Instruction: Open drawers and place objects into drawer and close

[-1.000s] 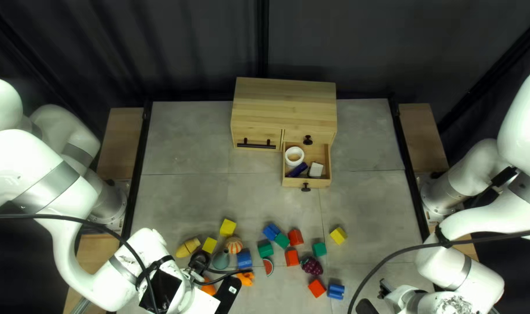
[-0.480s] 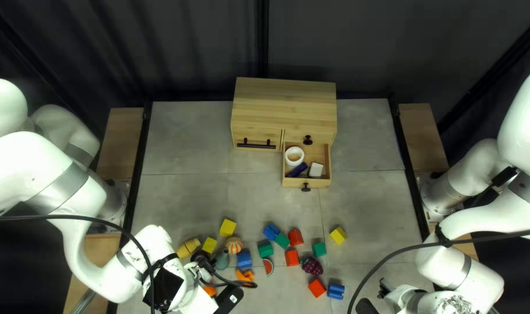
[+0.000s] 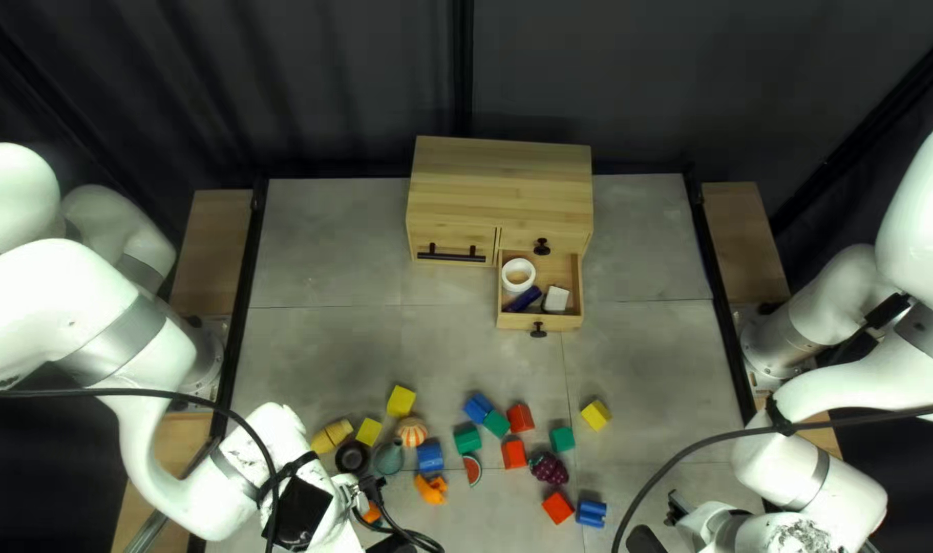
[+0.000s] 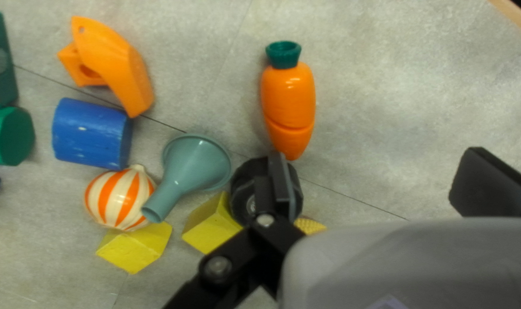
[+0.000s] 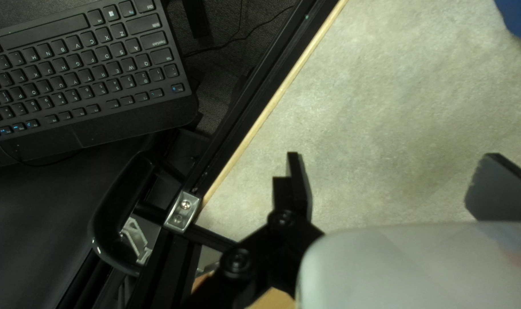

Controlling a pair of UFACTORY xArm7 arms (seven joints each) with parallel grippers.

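Note:
A wooden cabinet (image 3: 502, 174) stands at the far edge, its lower right drawer (image 3: 538, 322) pulled out. Inside lie a white ring (image 3: 504, 275), a dark blue piece (image 3: 525, 299) and a white block (image 3: 556, 298). My left gripper (image 3: 354, 502) is over the near left toys; in its own view the left gripper (image 4: 386, 183) is open and empty. An orange carrot (image 4: 289, 103) lies ahead of one finger, which overlaps a black round object (image 4: 243, 184). My right gripper (image 3: 697, 517) is low at the right; its wrist view shows the right gripper (image 5: 395, 186) open, nothing between its fingers.
Yellow, blue, green and red blocks, a grape bunch (image 3: 548, 469), a funnel (image 3: 389, 458) and a striped ball (image 3: 411, 432) are spread across the near table. A keyboard (image 5: 83, 63) lies beyond the table edge (image 5: 277, 94).
My left gripper has turned and shifted toward the near edge, its cables swinging with it. The black round object and the orange piece beside the blue block are now uncovered. The right arm has stayed put.

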